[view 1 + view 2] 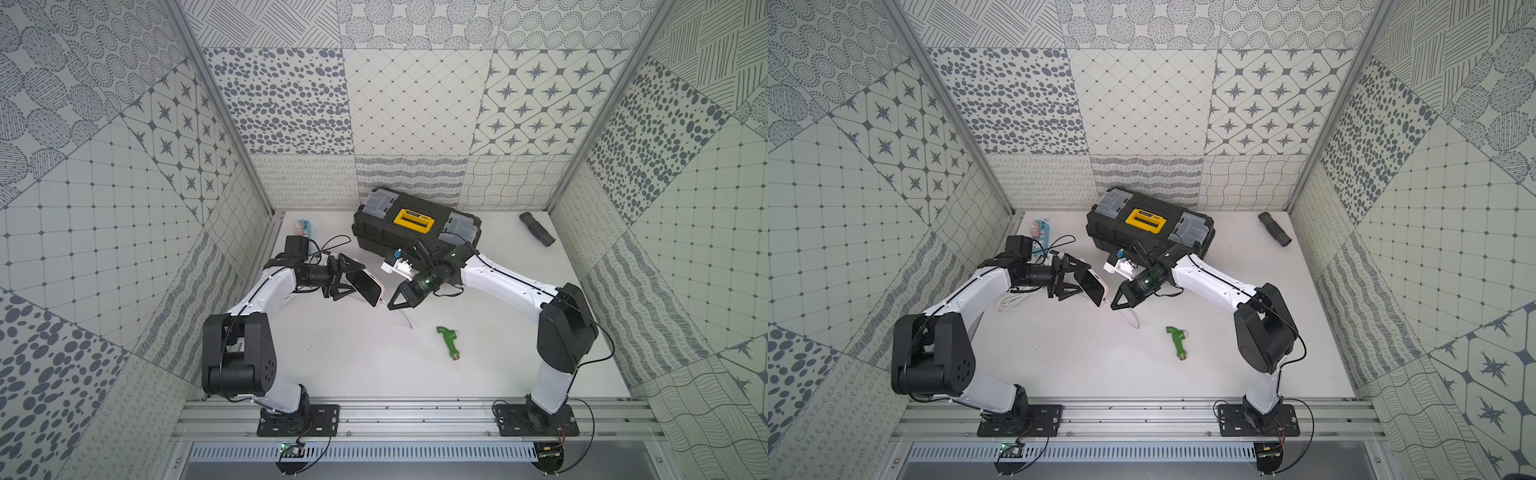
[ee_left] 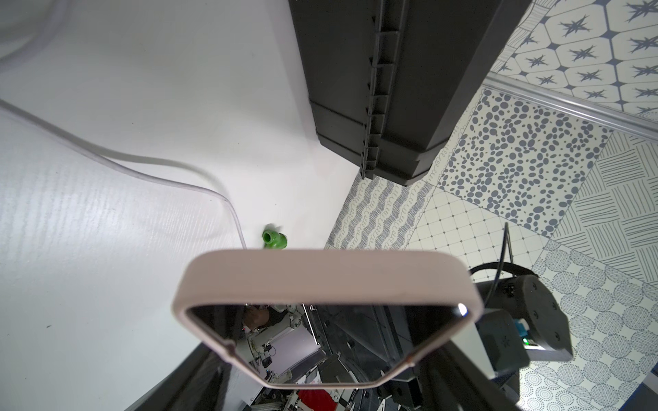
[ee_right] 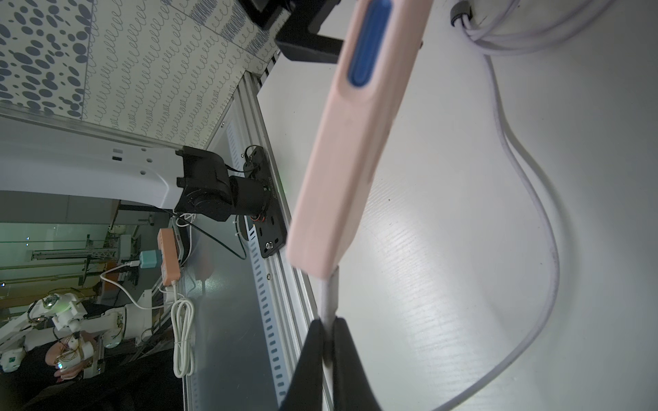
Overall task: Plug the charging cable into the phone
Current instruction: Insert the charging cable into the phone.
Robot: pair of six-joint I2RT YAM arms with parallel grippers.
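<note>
Nearest the arm bases, a green fitting (image 1: 448,341) lay alone on the white counter (image 1: 353,365). Beyond it, mid-counter, the right jaws were pressed together on the charging cable (image 3: 329,295) just behind its plug, whose tip met the bottom end of the phone (image 1: 368,286); how deep it sat could not be told. The slack cord looped away over the counter. The left jaws stood wide apart, clamped across the phone's sides, holding it off the counter and tilted on edge, its black screen showing in both top views. Behind the right wrist sat a black toolbox (image 1: 415,226) with a yellow latch. Farthest back lay a black ribbed tube (image 1: 537,228) and a light-blue power strip (image 1: 304,226)
</note>
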